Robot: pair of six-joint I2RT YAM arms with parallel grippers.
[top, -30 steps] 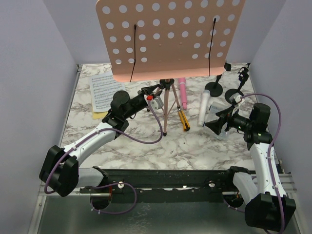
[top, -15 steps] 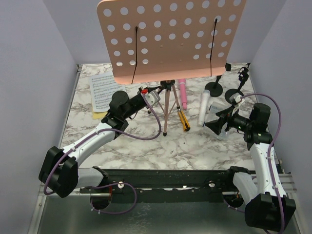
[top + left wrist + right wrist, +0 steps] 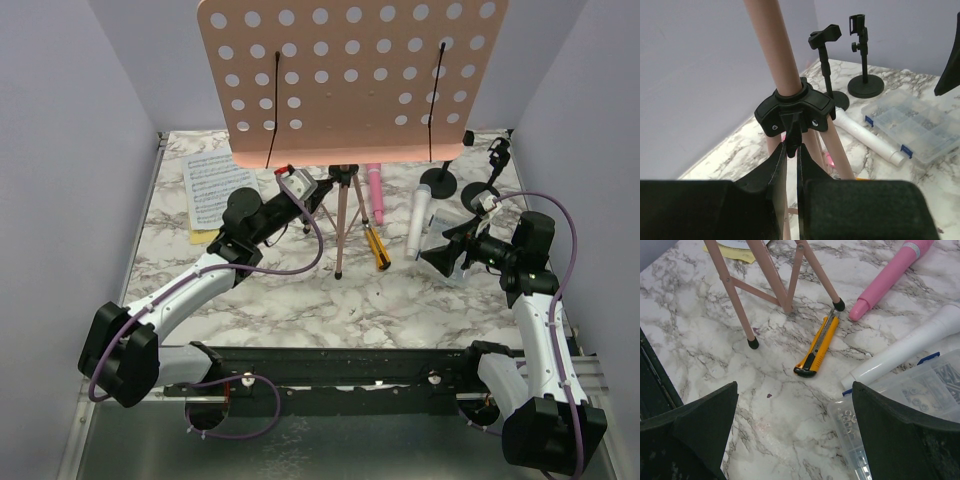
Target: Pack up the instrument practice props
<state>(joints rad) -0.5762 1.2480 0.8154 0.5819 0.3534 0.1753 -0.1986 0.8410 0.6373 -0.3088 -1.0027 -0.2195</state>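
Marble-patterned tabletop [image 3: 300, 300] between lilac walls [image 3: 60, 150] bears pink tripod [image 3: 339, 225].

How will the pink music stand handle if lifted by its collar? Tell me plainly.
Likely top-heavy: the wide perforated rack sits high above thin tripod legs, so it may tip. Held only at the black collar, it could swing.

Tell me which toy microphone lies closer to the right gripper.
The grey-white microphone, lying just left of the right gripper beside the clear box. The pink microphone lies farther left, beyond the yellow cutter.
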